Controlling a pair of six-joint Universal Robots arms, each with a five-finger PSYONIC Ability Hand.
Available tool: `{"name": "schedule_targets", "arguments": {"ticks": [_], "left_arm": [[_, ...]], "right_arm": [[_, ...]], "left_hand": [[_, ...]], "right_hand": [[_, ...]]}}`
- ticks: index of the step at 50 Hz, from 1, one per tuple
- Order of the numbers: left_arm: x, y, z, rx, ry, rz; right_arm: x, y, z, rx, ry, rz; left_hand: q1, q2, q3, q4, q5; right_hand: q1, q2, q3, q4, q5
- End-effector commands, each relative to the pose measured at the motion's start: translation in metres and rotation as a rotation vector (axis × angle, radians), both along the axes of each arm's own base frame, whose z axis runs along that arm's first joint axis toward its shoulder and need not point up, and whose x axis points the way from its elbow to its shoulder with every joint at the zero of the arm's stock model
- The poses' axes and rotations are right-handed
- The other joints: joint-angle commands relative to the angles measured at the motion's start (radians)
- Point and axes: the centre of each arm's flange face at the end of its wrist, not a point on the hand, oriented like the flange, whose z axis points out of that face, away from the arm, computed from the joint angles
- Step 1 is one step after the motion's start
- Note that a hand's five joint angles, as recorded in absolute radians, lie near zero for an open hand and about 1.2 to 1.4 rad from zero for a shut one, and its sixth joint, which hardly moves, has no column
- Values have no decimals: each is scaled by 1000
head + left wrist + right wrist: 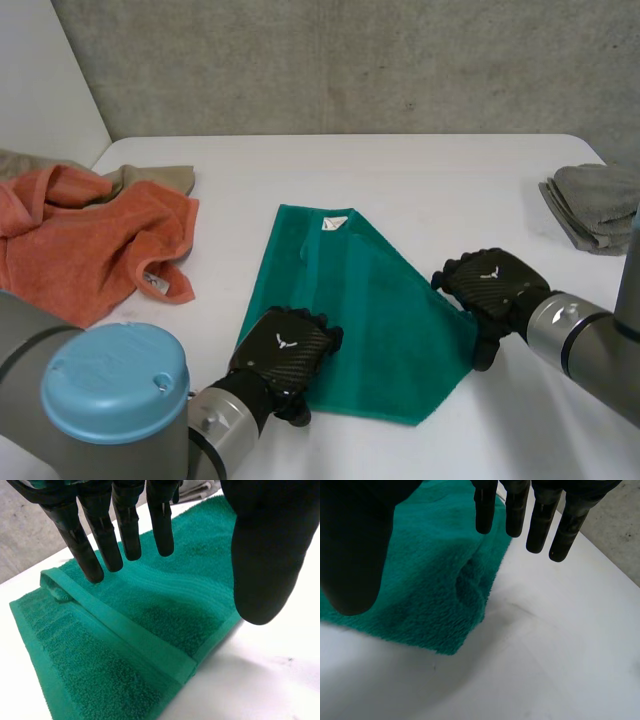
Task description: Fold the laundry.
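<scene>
A green towel (370, 300) lies folded on the white table (440, 180), with a white label (335, 222) at its far end. My left hand (285, 350) is over the towel's near left edge. In the left wrist view this hand (125, 525) is open, its fingers straight above the folded hem of the towel (150, 620) and its thumb held apart. My right hand (495, 285) is at the towel's right corner. It is open too (520, 505), with straight fingers hovering above that corner of the towel (430, 580) and holding nothing.
A crumpled orange towel (80, 240) lies at the table's left, with a beige cloth (150, 178) behind it. A folded grey towel (595, 205) sits at the far right edge. A concrete wall stands behind the table.
</scene>
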Motion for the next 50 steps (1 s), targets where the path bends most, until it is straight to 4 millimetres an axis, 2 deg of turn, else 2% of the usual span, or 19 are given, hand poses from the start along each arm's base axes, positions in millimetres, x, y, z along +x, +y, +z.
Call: {"name": "schedule_targets", "arguments": {"ticks": [1, 12, 21, 26, 37, 41, 42, 45, 50], "left_arm": [[-8, -11, -14, -52, -16, -15], [-12, -15, -31, -43, -69, -26], [-12, -16, -32, -45, -70, -24], [-16, -20, -33, -53, -65, -24], [-20, -25, -42, -44, -80, -24], [-21, -27, -41, -50, -73, -23], [-21, -28, -40, -54, -70, -20], [-22, -31, -37, -65, -64, -11], [-22, -38, -25, -105, -53, 44]], "right_arm": [[-2, 5, -14, -9, 1, -5], [-3, 8, -18, -16, 0, -6], [-3, 6, -19, -29, -5, -7], [-3, 7, -20, -24, -4, -5], [-3, 8, -22, -26, -3, -8], [-3, 8, -22, -26, -3, -8], [-3, 7, -21, -27, -4, -8], [-3, 7, -21, -31, -4, -10], [-4, 7, -21, -31, -1, -15]], "left_hand": [[136, 139, 138, 134, 132], [139, 143, 142, 137, 135], [145, 148, 147, 143, 141], [332, 336, 335, 330, 328], [386, 389, 388, 384, 381], [550, 553, 552, 548, 545], [701, 705, 704, 699, 697], [922, 925, 924, 920, 918], [923, 926, 925, 921, 918]], "right_hand": [[123, 80, 75, 77, 77], [123, 80, 75, 77, 77], [126, 83, 78, 79, 80], [126, 83, 78, 79, 79], [126, 83, 78, 79, 80], [129, 86, 81, 82, 82], [129, 86, 81, 82, 82], [129, 86, 81, 82, 82], [129, 86, 81, 82, 82]]}}
